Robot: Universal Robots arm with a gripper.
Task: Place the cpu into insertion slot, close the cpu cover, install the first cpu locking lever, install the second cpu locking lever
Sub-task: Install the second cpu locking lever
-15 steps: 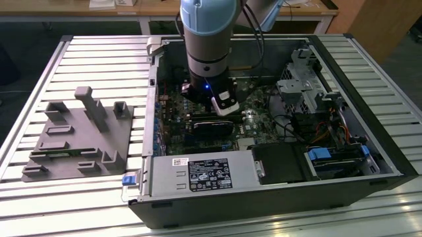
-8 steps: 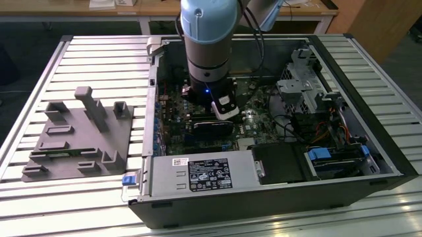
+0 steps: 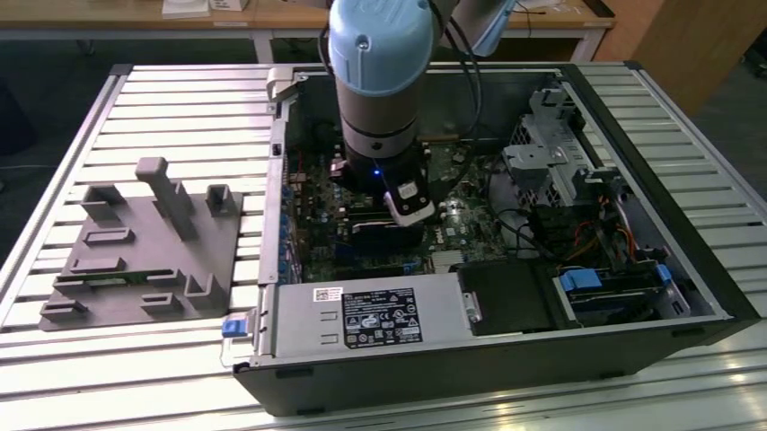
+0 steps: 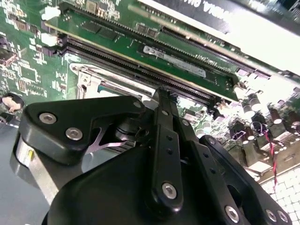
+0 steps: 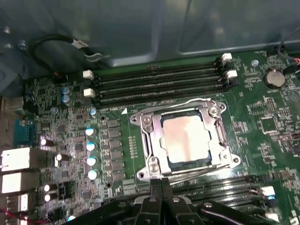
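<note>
With the cpu (image 5: 186, 138) already seated in the slot (image 5: 165, 161) and the cover (image 5: 146, 136) down over it, I judge lever work is in hand. My gripper (image 5: 161, 183) is closed on nothing, tips together at the socket's edge. Press low and steadily; keep clear of the memory slots (image 5: 159, 82).

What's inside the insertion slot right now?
The cpu sits in the insertion slot, with the cpu cover framing it. The contacts beneath are hidden.
</note>
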